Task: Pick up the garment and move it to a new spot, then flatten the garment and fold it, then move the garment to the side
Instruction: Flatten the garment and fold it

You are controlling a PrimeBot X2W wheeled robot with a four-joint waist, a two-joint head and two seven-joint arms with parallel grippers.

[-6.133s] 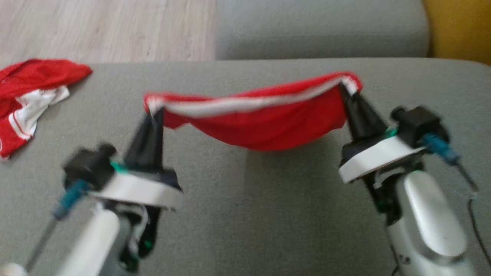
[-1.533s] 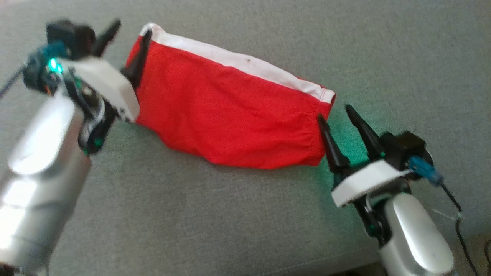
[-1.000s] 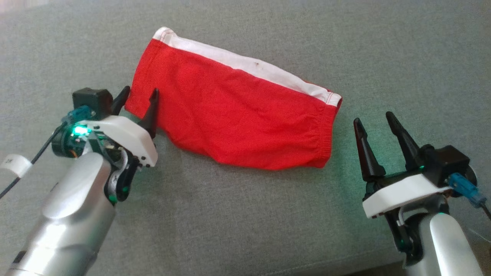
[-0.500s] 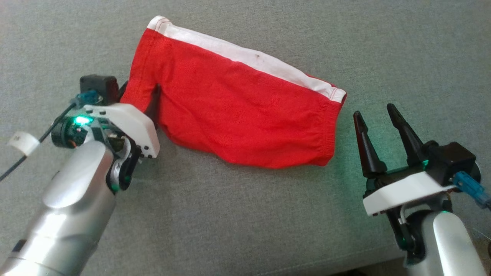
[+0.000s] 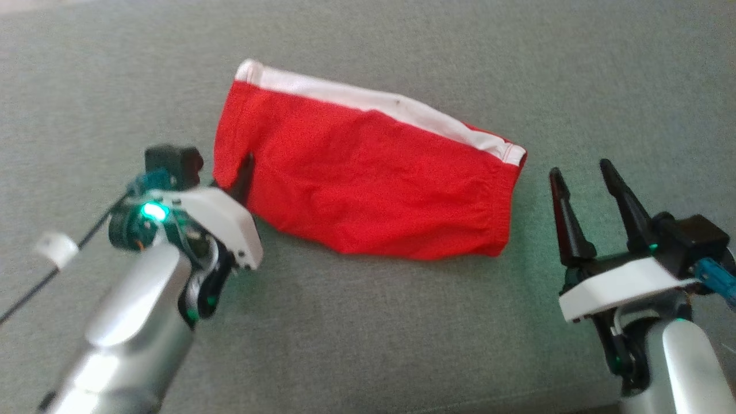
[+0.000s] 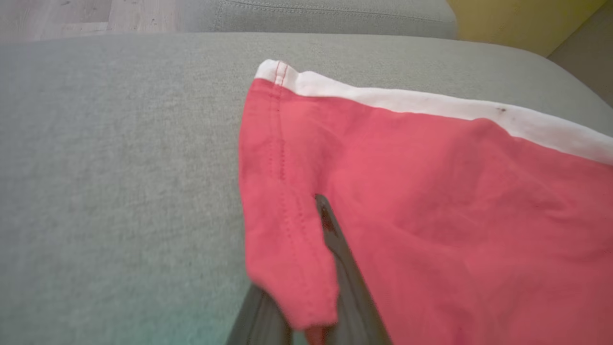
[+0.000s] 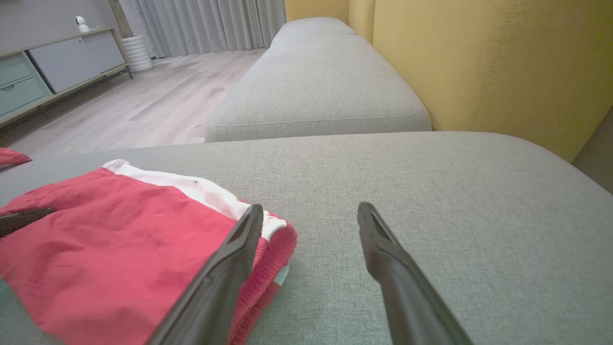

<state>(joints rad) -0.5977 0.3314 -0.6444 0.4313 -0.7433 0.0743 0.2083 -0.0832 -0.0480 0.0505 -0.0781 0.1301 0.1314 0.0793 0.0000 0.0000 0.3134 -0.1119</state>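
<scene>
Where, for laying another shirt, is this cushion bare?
Bare: cushion in front of the garment and beyond its white band. Crowded: the left edge, pinched by the left end effector, and the right edge, beside the open right end effector.

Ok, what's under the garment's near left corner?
The left hand pinches the garment's corner: one finger lies on top, the other is mostly hidden under the flap. The cushion beneath is covered.

No legible text, label or number anywhere; white cable tag [image 5: 56, 250] too blurred, possibly blank.
</scene>
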